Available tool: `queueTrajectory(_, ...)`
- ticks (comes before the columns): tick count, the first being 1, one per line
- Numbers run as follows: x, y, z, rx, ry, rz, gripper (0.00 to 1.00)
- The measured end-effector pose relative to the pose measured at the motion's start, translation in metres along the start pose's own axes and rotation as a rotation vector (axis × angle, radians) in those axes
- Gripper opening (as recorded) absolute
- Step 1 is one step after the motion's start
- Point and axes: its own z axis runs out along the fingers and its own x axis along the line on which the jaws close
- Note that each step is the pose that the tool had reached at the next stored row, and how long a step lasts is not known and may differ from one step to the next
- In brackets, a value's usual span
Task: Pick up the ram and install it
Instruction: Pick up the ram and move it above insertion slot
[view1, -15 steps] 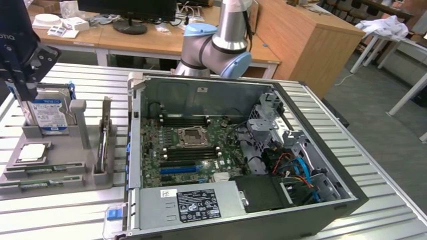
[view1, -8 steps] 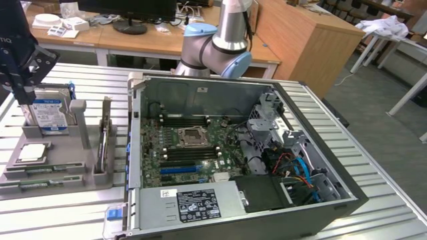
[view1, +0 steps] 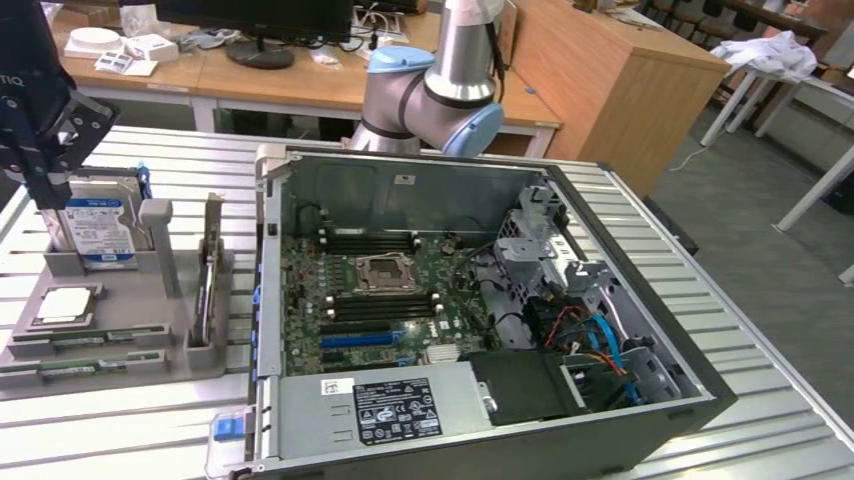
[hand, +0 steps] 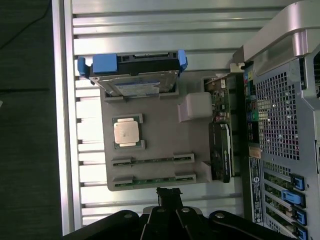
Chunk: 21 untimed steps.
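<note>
Hanging over the gray tray (hand: 160, 137) at the exterior view's left, with the hand (hand: 168, 194) pointing down. Tips squeezed together, holding nothing. Near the tray's edge, not touching the ram (hand: 152, 178), a thin green stick standing on its edge in a tray slot close to the tips. Just beside that, another ram stick (hand: 152, 160), then a square chip (hand: 125, 134) and a hard drive (hand: 132, 80). All on the ribbed metal counter (view1: 761, 340), next to the open computer case (view1: 667, 400). Cut off by the picture edge: most of the arm above its blue-capped joint (view1: 427, 95). Nothing sits in the black slots (view1: 380, 305) inside the case.
</note>
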Motion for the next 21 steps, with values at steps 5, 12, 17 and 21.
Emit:
queueTrajectory(5,0.0,0.0,0.0,0.0,0.0001,-0.003,0.11)
queueTrajectory(12,0.0,0.0,0.0001,-0.0022,0.0046,-0.102,0.11)
queueTrajectory(17,0.0,0.0,0.0004,-0.0041,0.0087,-0.193,0.11)
queueTrajectory(21,0.0,0.0,0.0006,-0.0057,0.012,-0.266,0.11)
